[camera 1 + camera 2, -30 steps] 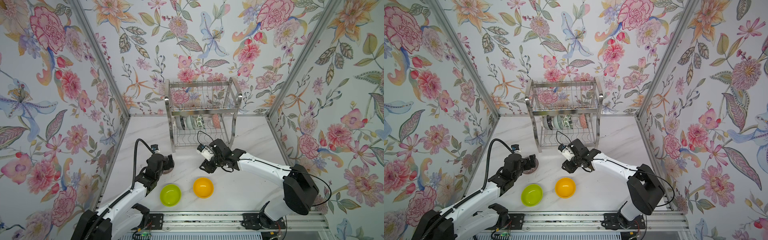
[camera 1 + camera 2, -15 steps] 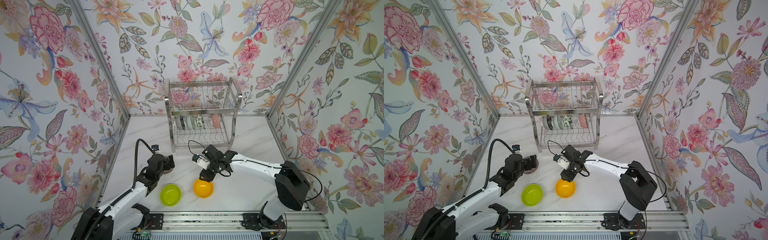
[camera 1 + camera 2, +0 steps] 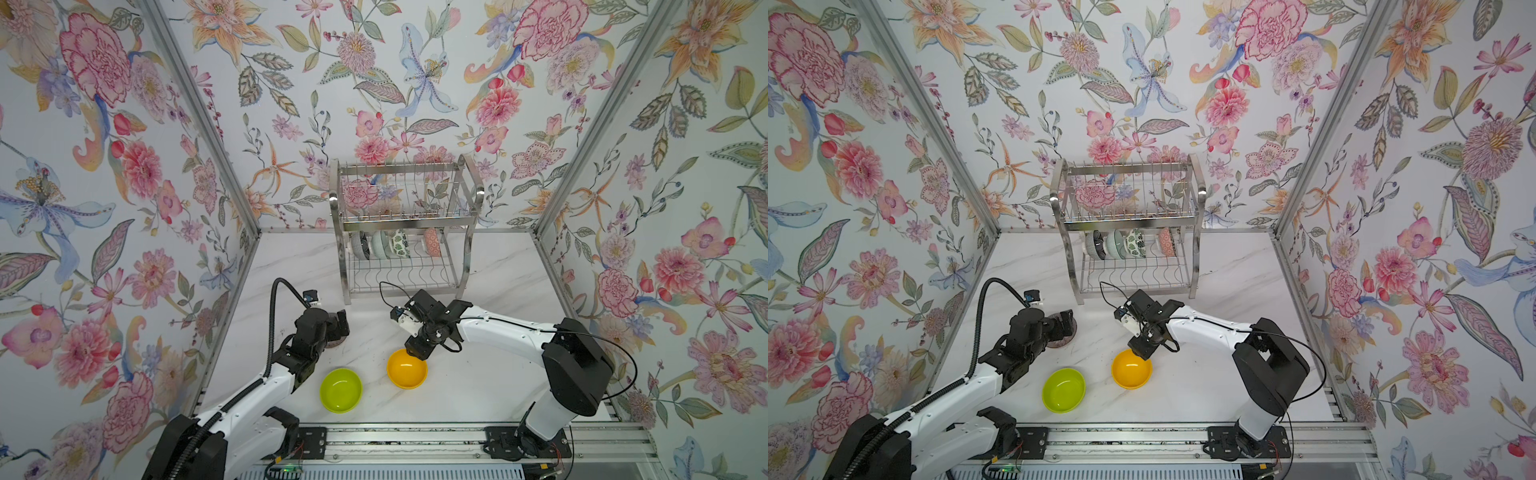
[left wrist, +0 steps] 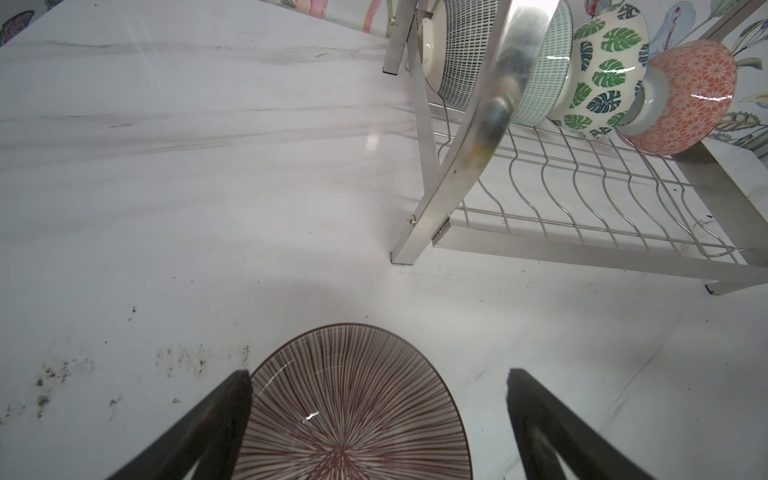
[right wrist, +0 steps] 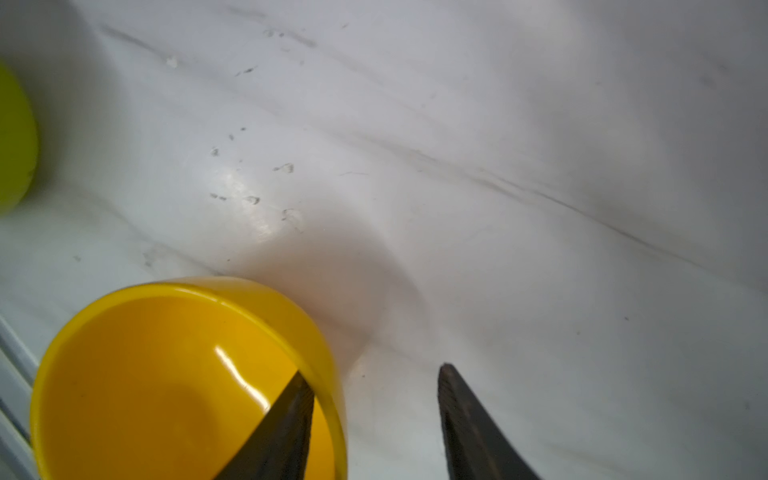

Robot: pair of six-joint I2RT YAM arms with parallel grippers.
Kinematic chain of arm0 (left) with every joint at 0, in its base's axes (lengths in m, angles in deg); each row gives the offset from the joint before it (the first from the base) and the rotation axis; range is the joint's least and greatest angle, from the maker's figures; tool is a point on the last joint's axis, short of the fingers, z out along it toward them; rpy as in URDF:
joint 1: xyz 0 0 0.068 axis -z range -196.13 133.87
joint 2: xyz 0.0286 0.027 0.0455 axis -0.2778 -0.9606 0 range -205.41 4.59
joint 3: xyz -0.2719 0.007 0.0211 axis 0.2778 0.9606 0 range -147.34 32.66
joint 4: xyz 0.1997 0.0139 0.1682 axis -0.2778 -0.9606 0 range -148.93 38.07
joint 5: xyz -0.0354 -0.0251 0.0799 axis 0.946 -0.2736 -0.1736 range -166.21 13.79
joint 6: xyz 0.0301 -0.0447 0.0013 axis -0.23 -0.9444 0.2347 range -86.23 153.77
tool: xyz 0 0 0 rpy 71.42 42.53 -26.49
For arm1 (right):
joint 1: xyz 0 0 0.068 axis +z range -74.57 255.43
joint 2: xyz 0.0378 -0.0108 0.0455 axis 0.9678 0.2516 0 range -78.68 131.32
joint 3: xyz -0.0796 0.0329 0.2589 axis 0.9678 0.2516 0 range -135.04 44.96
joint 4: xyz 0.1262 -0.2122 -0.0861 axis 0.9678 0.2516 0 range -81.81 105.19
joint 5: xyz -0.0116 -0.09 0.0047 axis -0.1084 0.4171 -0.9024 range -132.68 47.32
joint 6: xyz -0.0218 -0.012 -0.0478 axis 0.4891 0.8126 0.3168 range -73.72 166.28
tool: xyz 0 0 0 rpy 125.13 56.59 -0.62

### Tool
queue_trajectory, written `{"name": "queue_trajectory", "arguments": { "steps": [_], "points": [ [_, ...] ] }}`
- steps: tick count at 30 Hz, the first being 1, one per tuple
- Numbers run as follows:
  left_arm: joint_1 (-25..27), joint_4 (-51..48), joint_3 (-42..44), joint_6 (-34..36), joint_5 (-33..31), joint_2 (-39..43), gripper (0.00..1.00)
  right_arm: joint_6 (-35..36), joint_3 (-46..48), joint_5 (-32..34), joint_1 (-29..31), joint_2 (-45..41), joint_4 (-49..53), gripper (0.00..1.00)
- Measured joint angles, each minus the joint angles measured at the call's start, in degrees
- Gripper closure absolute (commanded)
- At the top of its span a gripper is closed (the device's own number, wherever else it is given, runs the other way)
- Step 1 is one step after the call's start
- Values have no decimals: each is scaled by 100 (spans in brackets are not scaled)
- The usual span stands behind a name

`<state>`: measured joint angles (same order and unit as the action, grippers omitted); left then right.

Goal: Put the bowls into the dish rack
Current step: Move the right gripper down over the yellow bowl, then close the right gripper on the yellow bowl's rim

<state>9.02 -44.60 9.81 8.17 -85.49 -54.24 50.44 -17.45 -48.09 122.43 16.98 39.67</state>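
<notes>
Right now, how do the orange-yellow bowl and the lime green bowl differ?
The orange-yellow bowl looks deeper; the lime green bowl looks wider and shallower. The right gripper straddles the orange-yellow bowl's rim, one finger inside, jaws open; nothing touches the lime green bowl. Both sit upright and empty on the table, outside the dish rack.

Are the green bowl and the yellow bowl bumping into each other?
Apart. In a top view, a strip of bare white table shows between the lime green bowl and the orange-yellow bowl, so their rims do not meet.
</notes>
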Motion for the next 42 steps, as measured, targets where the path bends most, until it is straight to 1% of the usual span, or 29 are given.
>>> {"name": "queue_trajectory", "arguments": {
  "steps": [4,7,12,16,21,26,33,42],
  "points": [
    [0,0,0,0,11,0,2,-376,210,166,-658,-223,-264,50],
    [0,0,0,-2,11,0,3,-562,223,328,-804,-348,-422,50],
    [0,-2,0,-2,11,0,2,-704,223,446,-612,-424,-669,50],
    [0,-2,0,-2,11,0,2,-675,223,455,-439,-601,-763,50],
    [0,0,0,-2,26,0,2,-350,195,334,-199,-831,-763,50],
    [0,0,0,0,146,0,2,87,83,-2,50,-828,-507,50],
    [0,0,0,0,164,0,2,525,-136,-98,422,-531,-136,52],
    [0,-4,0,-2,164,0,2,763,-238,275,706,-190,227,56]
  ]
}}
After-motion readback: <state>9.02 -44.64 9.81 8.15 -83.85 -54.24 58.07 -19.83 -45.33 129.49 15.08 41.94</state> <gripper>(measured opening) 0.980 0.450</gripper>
